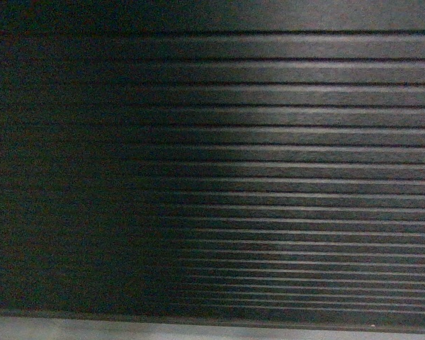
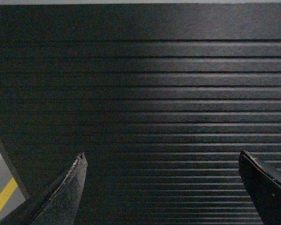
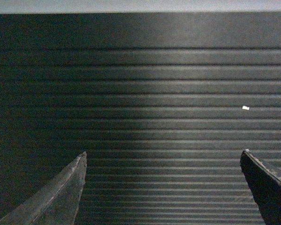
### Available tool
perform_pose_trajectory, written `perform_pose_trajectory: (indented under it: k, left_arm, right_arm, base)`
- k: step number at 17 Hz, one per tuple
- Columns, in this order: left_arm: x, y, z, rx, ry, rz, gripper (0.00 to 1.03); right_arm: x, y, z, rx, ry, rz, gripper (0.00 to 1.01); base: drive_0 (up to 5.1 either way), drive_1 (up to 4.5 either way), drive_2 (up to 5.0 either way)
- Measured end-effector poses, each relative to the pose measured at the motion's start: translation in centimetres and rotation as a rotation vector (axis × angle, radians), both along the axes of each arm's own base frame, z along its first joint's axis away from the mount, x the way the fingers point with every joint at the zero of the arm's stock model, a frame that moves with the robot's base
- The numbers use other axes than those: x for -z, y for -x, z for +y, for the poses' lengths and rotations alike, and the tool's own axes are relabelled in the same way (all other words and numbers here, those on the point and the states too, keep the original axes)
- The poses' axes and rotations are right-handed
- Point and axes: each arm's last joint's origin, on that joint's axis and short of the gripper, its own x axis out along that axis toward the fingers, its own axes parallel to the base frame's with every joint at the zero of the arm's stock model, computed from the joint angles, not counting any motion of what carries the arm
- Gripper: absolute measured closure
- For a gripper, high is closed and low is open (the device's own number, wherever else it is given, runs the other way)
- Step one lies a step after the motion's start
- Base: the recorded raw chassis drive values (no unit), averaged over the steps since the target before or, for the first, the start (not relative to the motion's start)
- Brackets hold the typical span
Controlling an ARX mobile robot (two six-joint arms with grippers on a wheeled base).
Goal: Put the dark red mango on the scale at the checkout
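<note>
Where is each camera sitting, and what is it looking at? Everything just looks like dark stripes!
Head: rides on the robot, looking straight at the checkout ribbed front, with a grey strip along the bottom edge; no part of the robot shows.
Left wrist: on the left arm, facing the same slats past the open left gripper; grey floor with a yellow line shows at lower left.
Right wrist: on the right arm, facing the slats past the open right gripper.
Shared: all three see the ribbed front; no mango or scale appears.

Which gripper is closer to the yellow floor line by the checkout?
Left, probably. The yellow line lies just left of the left gripper, past the checkout's end; the right gripper faces only slats.
</note>
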Motion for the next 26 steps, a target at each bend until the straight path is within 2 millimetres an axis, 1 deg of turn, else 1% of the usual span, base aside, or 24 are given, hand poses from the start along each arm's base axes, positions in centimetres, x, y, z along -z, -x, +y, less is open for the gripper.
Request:
perform_pose_trajectory:
  k: [26]
  left_arm:
    - [-0.02,0.00,0.00,0.001,-0.003,-0.002,0.05]
  right_arm:
    - [-0.01,0.00,-0.01,0.002,0.000,-0.001,0.03]
  base:
    - [0.0,0.00,0.0]
